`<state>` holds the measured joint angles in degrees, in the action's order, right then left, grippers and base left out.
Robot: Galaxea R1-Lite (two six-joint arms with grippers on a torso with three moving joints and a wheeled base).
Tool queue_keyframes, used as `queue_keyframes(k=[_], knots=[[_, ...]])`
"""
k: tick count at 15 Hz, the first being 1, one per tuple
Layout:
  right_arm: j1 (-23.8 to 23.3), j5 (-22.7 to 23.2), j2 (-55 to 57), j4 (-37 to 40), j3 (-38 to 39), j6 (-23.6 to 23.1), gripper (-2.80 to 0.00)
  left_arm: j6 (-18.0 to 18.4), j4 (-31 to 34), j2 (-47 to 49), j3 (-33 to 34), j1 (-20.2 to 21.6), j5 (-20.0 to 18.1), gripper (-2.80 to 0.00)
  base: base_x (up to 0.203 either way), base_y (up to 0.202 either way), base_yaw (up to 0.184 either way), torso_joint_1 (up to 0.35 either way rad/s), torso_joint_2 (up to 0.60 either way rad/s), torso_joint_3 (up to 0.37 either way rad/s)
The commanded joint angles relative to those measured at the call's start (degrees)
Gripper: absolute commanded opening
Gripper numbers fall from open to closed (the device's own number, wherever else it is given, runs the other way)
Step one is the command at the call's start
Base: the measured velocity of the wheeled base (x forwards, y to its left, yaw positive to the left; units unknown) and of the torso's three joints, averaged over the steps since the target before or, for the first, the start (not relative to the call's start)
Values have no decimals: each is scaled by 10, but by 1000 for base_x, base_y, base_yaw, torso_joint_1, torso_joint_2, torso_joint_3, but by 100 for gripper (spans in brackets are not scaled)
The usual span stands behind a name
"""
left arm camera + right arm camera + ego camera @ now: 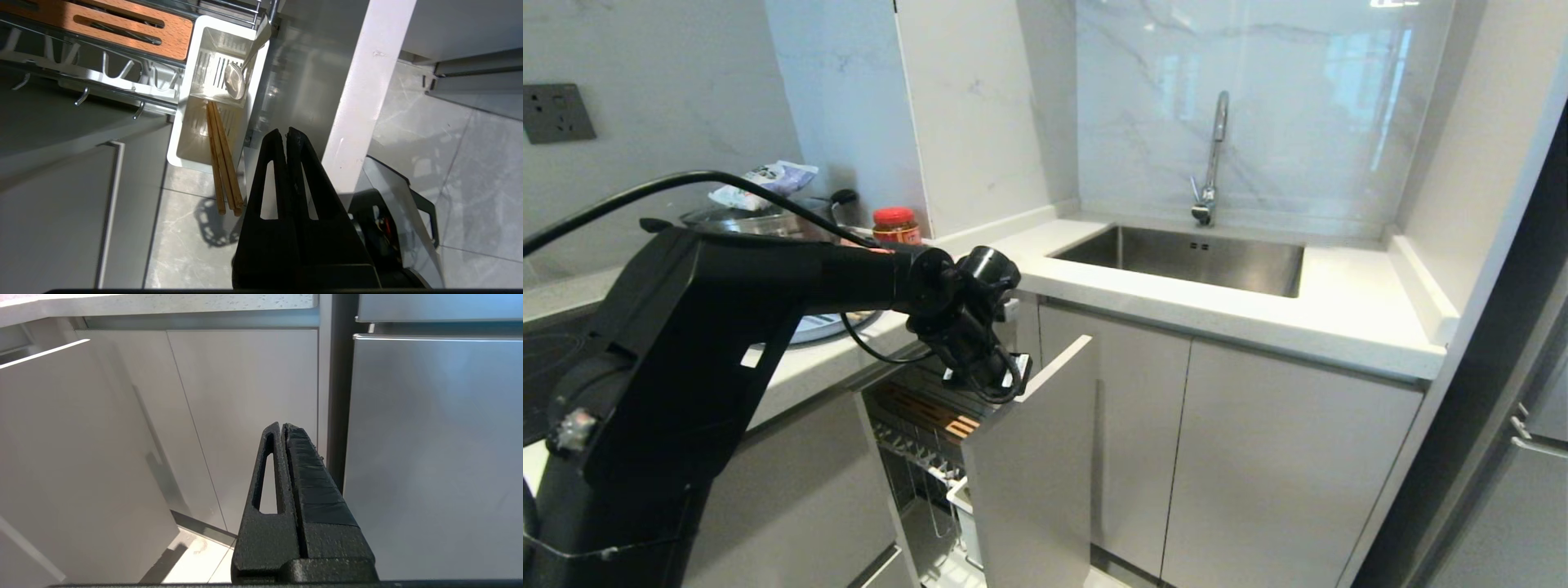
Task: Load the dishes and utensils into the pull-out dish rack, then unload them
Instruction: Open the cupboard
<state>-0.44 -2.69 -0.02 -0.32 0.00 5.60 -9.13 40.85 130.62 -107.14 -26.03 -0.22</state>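
Note:
The pull-out dish rack [907,445] stands drawn out of the cabinet, with its slotted wooden strip [122,24] and broad grey front panel [1029,474]. In its white utensil cup [192,134] stand some wooden chopsticks [220,163] and a silver utensil with an oval, spoon-like head [234,80]. My left gripper [1010,384] [284,132] hangs above the rack's front end, pointing down, shut and empty, beside the cup. A light-blue plate [829,327] lies on the counter, mostly hidden by my left arm. My right gripper [282,425] is shut and empty, low in front of the cabinet doors.
A steel sink [1184,257] with a faucet [1213,155] is set into the white counter to the right. A steel pot [752,220] and a red-lidded jar [894,222] stand at the back left. A steel appliance front [433,457] rises at the far right.

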Motion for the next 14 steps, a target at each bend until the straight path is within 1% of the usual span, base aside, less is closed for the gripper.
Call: queue_keyframes(k=[1, 4, 5, 8, 11, 14], knots=[[0, 0, -2, 0, 0, 0, -280, -8, 7, 1, 3, -16, -13, -280, 0, 0, 0, 0, 0, 0], [0, 0, -2, 0, 0, 0, -280, -10, 25, -1, 6, -32, -61, -280, 0, 0, 0, 0, 0, 0], [0, 0, -2, 0, 0, 0, -280, -12, 26, -1, 10, -39, -64, -280, 0, 0, 0, 0, 0, 0], [0, 0, -2, 0, 0, 0, -280, -34, 27, -1, 11, -57, -70, -280, 0, 0, 0, 0, 0, 0], [0, 0, -2, 0, 0, 0, -280, -64, 27, -2, 11, -73, -113, -280, 0, 0, 0, 0, 0, 0], [0, 0, -2, 0, 0, 0, -280, -81, 31, -1, 11, -85, -137, -280, 0, 0, 0, 0, 0, 0]])
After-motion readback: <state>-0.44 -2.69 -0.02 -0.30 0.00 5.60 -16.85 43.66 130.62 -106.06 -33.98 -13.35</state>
